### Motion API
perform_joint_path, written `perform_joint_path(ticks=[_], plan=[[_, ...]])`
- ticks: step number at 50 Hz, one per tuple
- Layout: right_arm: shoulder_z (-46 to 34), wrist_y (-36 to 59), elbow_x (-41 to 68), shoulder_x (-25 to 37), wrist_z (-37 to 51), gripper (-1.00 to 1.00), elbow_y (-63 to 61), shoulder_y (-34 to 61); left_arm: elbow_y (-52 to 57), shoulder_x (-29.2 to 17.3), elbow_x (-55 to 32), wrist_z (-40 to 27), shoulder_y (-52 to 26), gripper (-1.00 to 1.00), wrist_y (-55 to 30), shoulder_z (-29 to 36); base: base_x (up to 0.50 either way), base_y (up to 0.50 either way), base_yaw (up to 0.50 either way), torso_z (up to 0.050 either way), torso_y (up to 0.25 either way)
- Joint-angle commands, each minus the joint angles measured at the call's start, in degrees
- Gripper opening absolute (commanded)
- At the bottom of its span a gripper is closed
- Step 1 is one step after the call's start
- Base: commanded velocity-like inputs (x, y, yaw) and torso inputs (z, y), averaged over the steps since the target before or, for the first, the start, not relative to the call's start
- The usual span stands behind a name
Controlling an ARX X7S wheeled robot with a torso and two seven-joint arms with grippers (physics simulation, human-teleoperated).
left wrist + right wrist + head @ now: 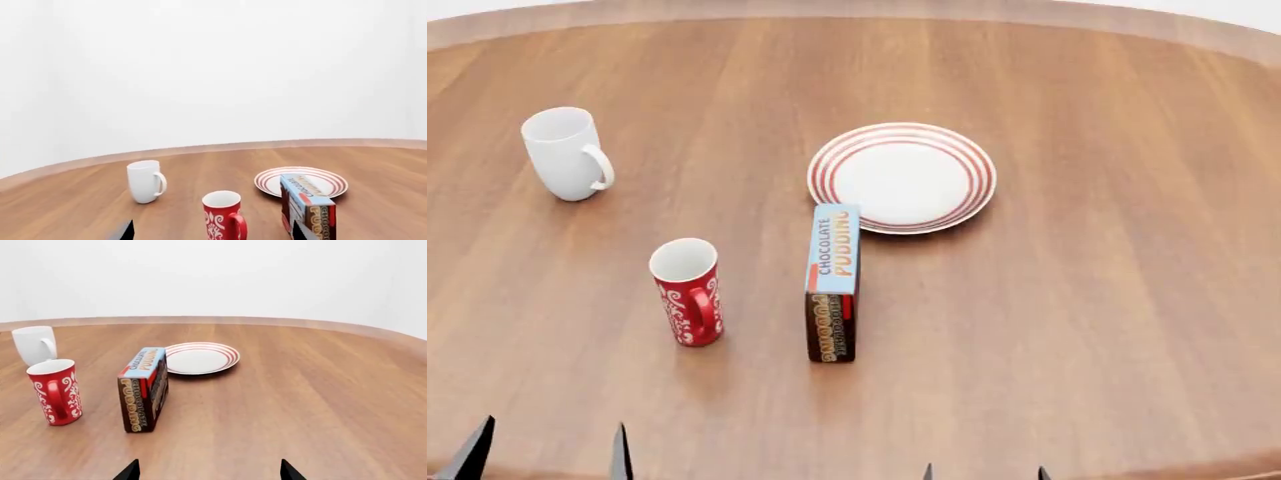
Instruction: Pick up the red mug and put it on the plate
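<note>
The red mug (687,292) with white swirls stands upright on the wooden table (1094,330), its handle turned toward the robot; it also shows as the red mug (223,216) and the red mug (56,391). The plate (902,177), white with red rings, lies further back to the right, also seen as the plate (323,177) and the plate (200,358). My left gripper (550,455) is open at the near table edge, short of the mug and a little left of it. My right gripper (984,473) is open, near the front edge, with nothing between its fingers.
A chocolate pudding box (833,281) stands on its long edge between the red mug and the plate, just right of the mug. A plain white mug (566,153) stands at the back left. The table's curved far edge (868,8) runs along the back.
</note>
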Motion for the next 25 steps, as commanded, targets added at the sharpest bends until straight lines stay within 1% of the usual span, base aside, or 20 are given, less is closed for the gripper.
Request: perform_joint_path(ticks=[1, 5, 20, 25], plan=[[-0.8, 0.1, 0.9, 0.7, 0.6, 1.00, -0.1, 0.0, -2.8, -0.5, 2.3, -2.8, -0.7, 1.00, 6.6, 0.6, 0.00, 0.00, 0.00, 0.000, 0.000], [-1.1, 0.0, 1.1, 0.9, 0.8, 1.00, 0.1, 0.2, -4.1, -0.7, 2.5, -3.4, -1.1, 1.00, 9.4, 0.9, 0.00, 0.00, 0.00, 0.000, 0.000], [-2.0, -0.4, 2.0, 1.6, 1.2, 1.00, 0.5, 0.4, -6.9, -1.5, 3.5, -5.1, -2.0, 1.00, 15.4, 2.0, 0.00, 0.00, 0.00, 0.000, 0.000], [-1.9, -0.8, 2.5, 1.7, 1.7, 1.00, 0.3, 0.3, -7.9, -1.7, 5.1, -6.3, -2.4, 1.00, 17.5, 2.0, 0.00, 0.00, 0.00, 0.000, 0.000]])
